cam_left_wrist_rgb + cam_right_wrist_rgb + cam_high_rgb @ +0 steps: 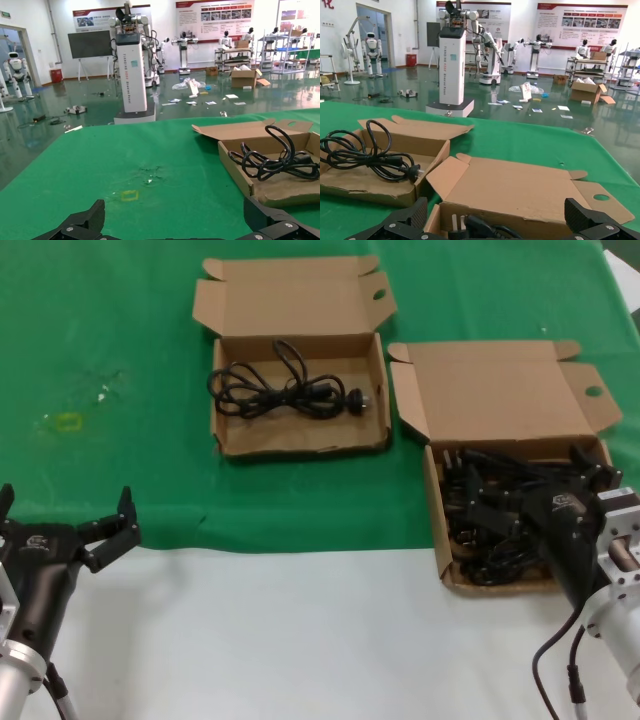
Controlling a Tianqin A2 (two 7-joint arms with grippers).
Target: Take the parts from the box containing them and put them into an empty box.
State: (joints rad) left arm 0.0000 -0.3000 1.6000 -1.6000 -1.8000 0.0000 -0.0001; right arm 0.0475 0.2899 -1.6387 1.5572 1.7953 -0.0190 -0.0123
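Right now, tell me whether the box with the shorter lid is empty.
Not empty. The box with the shorter lid stands open and one coiled black power cord lies in its tray; both wrist views show it too.

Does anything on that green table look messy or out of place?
One oddity: a yellowish stain with pale flecks marks the green cloth at the left. The boxes sit upright, and the cords lie inside them; nothing is spilled.
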